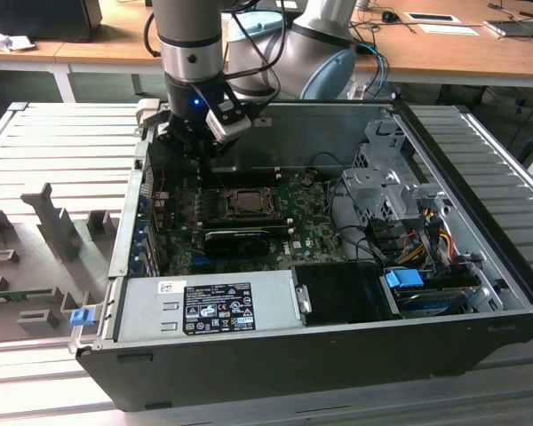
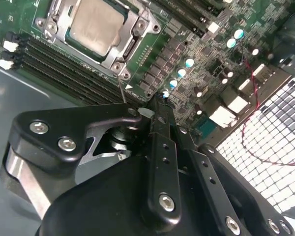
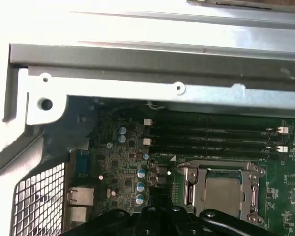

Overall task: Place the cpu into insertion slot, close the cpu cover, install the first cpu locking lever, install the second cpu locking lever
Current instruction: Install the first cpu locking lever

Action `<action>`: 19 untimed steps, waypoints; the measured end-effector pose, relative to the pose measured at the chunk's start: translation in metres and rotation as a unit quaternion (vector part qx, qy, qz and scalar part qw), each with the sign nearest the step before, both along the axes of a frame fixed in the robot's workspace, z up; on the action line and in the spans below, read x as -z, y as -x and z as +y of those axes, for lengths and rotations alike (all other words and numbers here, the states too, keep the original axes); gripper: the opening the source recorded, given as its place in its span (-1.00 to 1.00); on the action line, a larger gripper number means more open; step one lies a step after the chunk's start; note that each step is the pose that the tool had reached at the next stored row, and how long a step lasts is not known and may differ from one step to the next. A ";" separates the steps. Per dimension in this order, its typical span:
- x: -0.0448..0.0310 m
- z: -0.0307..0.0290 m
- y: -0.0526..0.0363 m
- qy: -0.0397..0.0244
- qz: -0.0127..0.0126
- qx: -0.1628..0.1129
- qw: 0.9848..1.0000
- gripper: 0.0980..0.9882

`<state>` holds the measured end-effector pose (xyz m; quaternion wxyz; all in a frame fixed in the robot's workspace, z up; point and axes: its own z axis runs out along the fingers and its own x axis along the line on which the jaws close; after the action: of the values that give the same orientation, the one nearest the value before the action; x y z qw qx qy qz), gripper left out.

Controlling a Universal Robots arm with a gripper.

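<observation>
Hovering over the green motherboard (image 1: 306, 235) near the insertion slot (image 2: 130, 47), the gripper (image 2: 160, 102) hangs clear of the cpu (image 2: 96, 24); it is pressed together. The cpu sits in the slot, with the cpu cover (image 2: 61, 19) flat around it. The exterior view adds a printed label (image 1: 218, 307) on the power supply (image 1: 151, 311), too small to read.

The arm (image 1: 192, 53) hangs near vertical, wrist down; gripper (image 2: 159, 105) points downward, fingers (image 2: 161, 147) pressed together
</observation>
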<state>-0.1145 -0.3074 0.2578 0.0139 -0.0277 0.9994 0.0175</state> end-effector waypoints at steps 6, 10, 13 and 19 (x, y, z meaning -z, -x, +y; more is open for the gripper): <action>0.0024 0.0092 0.0036 0.000 0.000 -0.001 1.000 -0.98; 0.0028 0.0147 0.0039 0.000 0.000 -0.001 1.000 -0.98; 0.0028 0.0165 0.0013 -0.001 0.000 -0.002 1.000 -0.98; 0.0028 0.0165 -0.0066 0.000 0.000 -0.002 1.000 -0.98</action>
<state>-0.1079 -0.2909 0.2551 0.0138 -0.0298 0.9993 0.0181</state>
